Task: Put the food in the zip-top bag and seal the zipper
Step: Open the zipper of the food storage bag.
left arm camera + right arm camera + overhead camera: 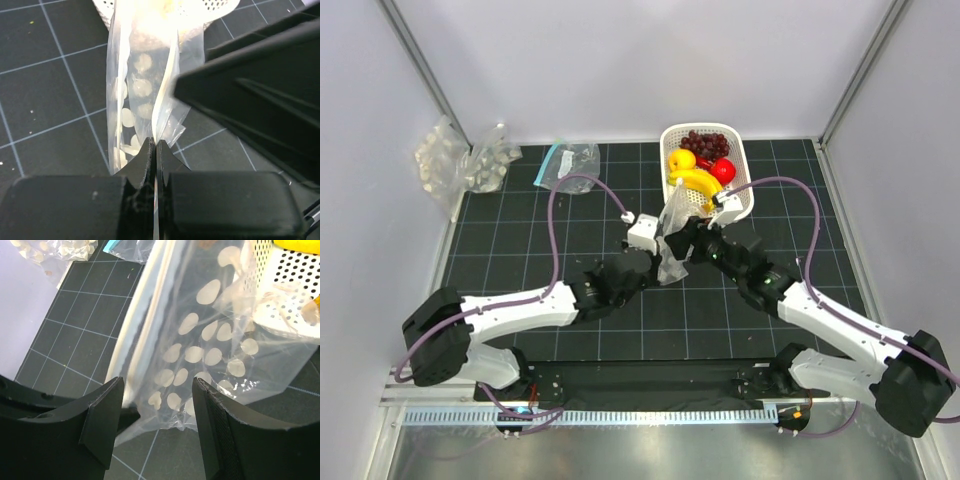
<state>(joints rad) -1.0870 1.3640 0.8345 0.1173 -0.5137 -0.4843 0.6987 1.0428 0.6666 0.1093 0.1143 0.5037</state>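
The food lies in the white basket (741, 190): purple grapes (705, 143), a round yellow fruit (681, 159), a banana (695, 183) and a round red fruit (723, 170). The clear zip-top bag (672, 245), printed with white spots, hangs upright in front of the basket. My left gripper (658, 252) is shut on the bag's edge (155, 145). My right gripper (692, 238) is open, its jaws either side of the bag's lower corner (200, 360). The pale zipper (131, 340) runs along the bag's left side in the right wrist view.
A clear bag with a teal strip (567, 160) and bumpy clear packs (460, 160) lie at the back left. The basket (285, 290) stands just behind the bag. Grey walls close in the black gridded mat (520, 240) at the left, back and right.
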